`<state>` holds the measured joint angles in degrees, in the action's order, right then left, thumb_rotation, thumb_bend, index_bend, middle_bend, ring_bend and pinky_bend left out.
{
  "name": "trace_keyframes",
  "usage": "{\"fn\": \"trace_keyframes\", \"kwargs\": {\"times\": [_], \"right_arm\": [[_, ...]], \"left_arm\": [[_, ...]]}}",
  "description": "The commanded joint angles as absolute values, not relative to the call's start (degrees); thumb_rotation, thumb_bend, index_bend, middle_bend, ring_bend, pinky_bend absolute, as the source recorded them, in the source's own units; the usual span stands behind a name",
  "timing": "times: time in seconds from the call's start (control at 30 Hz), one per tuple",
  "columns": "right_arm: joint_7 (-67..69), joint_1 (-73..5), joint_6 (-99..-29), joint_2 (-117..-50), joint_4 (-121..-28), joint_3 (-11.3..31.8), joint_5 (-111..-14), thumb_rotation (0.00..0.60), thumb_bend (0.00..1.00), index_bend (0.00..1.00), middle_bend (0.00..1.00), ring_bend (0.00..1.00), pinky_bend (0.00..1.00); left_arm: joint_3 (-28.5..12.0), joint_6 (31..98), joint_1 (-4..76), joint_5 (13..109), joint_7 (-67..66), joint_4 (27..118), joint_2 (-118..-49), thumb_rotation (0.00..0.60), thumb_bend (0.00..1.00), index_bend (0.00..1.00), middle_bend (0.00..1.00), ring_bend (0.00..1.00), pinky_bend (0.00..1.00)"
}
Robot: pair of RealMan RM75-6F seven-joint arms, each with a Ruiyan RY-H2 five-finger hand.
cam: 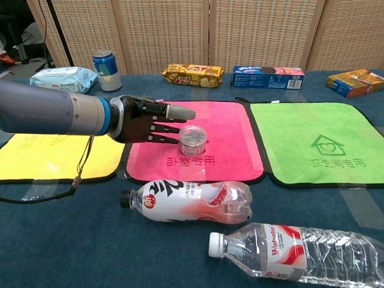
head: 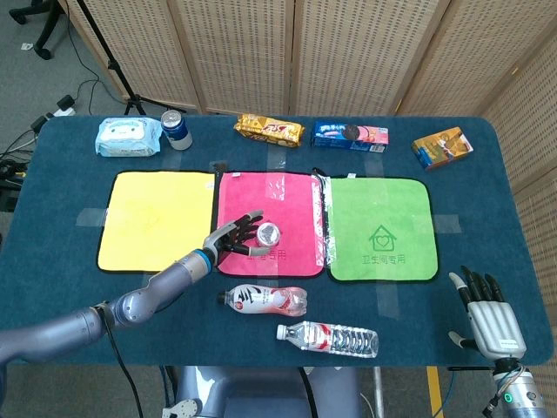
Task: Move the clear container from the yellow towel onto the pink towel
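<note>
Already the clear container (cam: 193,139) sits over the pink towel (cam: 222,123), at the fingertips of the left hand (cam: 147,120), which is open and does not hold it. Yellow towel (head: 155,219) lies behind the wrist.

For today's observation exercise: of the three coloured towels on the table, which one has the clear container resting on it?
The pink towel, the middle one, carries the clear container; the yellow towel and green towel lie bare.
</note>
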<state>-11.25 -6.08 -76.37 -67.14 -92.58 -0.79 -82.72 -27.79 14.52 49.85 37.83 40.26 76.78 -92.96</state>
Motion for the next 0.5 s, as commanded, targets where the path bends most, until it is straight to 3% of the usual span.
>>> {"fn": "trace_keyframes", "kwargs": {"times": [0.03,0.3,0.5], "right_arm": [[-11.2,-6.03,-76.38,-67.09,-92.55,-0.79,-82.69,0.6,0.11,0.03,0.0,0.0,0.0],[-11.15,-5.83,-76.71,-66.91,-92.54,-0.78,-82.79,0.6,0.11,0.03,0.0,0.0,0.0],[-11.66,-5.69,-77.08,-66.87,-92.95,-0.92,-83.28,0.6,0.12,0.03,0.0,0.0,0.0]], "left_arm": [[-27.46,14.52,49.98,37.61,40.16,76.75,-93.11,0.6,0.17,0.0,0.0,0.0,0.0],[-26.16,16.64,48.2,41.17,36.42,79.82,-87.99,0.6,0.18,0.0,0.0,0.0,0.0],[-24.34,22.82,44.7,46.93,30.81,83.12,-80.92,0.6,0.19,0.0,0.0,0.0,0.0]]}}
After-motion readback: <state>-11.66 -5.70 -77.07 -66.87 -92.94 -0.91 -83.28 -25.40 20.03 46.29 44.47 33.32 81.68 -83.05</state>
